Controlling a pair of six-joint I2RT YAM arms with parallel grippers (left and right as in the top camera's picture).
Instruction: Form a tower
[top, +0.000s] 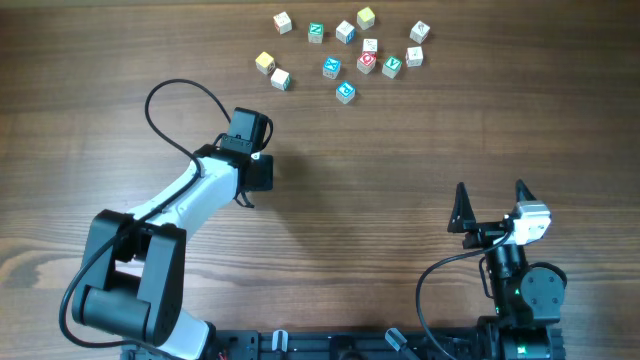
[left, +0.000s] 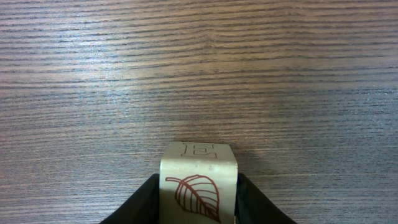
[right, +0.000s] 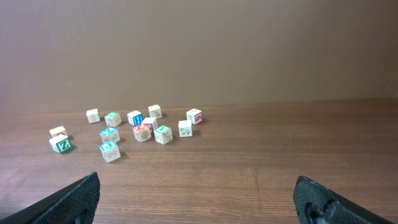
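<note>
- Left claw (left: 198, 182): pinching a pale yellow cube (left: 199, 177). Its dark fingers (left: 140, 208) lie against the cube's left and right sides.
- Pale yellow cube: the face toward the wrist camera bears a red leaf drawing. The adjoining far face bears an outlined letter E.
- Cube location: in the overhead view the left claw stands left of the centre of the table (top: 400, 150) and covers the cube from above.
- Cube support: it cannot be told whether the cube rests on the table or on other cubes.
- Right claw (top: 491, 195): fingers spread wide, gripping nothing, at the near right of the table.
- Loose letter cubes (top: 367, 61): a scattered group lying singly at the far side of the table. They carry green, blue and red markings and are well apart from both claws.
</note>
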